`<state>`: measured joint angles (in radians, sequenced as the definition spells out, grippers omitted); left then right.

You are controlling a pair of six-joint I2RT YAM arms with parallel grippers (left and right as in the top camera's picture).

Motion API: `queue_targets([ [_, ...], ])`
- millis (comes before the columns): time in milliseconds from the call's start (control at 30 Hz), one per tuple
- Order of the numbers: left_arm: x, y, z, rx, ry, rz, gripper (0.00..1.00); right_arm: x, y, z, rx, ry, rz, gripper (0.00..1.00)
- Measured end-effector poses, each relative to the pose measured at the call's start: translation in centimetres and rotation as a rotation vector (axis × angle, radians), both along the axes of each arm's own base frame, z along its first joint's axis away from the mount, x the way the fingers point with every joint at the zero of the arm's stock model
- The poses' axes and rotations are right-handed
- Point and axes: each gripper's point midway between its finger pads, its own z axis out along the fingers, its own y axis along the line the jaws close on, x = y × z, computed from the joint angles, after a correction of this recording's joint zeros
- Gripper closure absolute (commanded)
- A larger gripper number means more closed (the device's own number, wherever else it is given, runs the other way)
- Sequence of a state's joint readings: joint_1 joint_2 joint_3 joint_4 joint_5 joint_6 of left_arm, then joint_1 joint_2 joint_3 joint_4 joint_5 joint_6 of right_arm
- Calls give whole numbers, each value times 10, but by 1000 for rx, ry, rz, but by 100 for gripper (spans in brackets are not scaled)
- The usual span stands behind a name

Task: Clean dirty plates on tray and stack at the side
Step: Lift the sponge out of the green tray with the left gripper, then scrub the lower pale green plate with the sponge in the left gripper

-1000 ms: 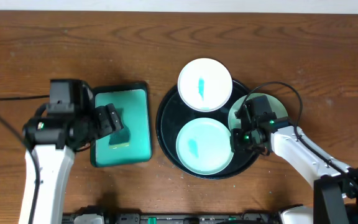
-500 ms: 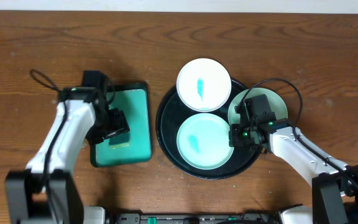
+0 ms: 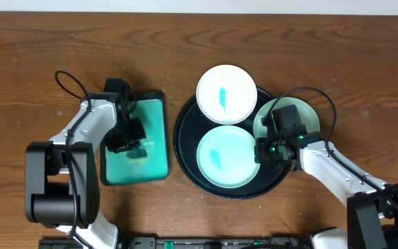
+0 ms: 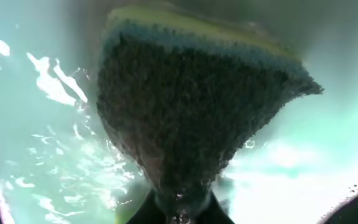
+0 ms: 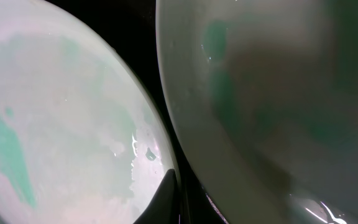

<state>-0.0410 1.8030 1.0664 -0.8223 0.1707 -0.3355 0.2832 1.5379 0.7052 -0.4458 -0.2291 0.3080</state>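
The black tray (image 3: 184,135) holds the plates. A white plate (image 3: 226,93) with a teal smear lies over its back rim. A pale-mint plate (image 3: 223,158) with a teal smear lies at the front. A greenish third plate (image 3: 308,119) sits at the right, partly under my right arm. My right gripper (image 3: 260,153) (image 5: 178,200) is shut on the right rim of the front plate (image 5: 55,118), with the third plate (image 5: 272,93) just beside it. My left gripper (image 3: 131,143) (image 4: 182,210) is down in the teal tray (image 3: 156,131), shut on a dark wet sponge (image 4: 191,106).
The teal tray has a dark rim, holds shiny liquid (image 4: 36,93), and stands left of the black tray. Bare wooden table (image 3: 351,62) surrounds both trays. The right arm's cable (image 3: 320,100) loops over the third plate.
My left arm swung in over the teal tray and its gripper went from open to shut on the sponge. The right gripper nudged the front plate slightly back, then held still.
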Motion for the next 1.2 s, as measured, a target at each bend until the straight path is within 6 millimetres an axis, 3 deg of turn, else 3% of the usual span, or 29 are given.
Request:
queue_targets([
  [133,-16,1,14,3,80,-19,93,0,0,0,-1,-1,0,99],
  [200,-15,1,29,2,72,-26,93,0,0,0,-1,-2,-1,99],
  [367,14,0,95,-1,-156,-31,93,1,0,0,-2,-2,-1,99],
  [500,17,-3,134,0,-290,-43,93,1,0,0,-2,-3,-1,99],
  [733,18,-17,126,-34,-264,-65,93,1,0,0,-2,-3,-1,99],
  [833,26,-45,121,-117,-280,-108,93,1,0,0,-2,-3,-1,99],
  [933,29,-88,114,-197,-298,-168,93,1,0,0,-2,-3,-1,99],
  [1200,-8,-212,59,-339,-167,-363,93,1,-1,0,-3,-4,-2,99],
])
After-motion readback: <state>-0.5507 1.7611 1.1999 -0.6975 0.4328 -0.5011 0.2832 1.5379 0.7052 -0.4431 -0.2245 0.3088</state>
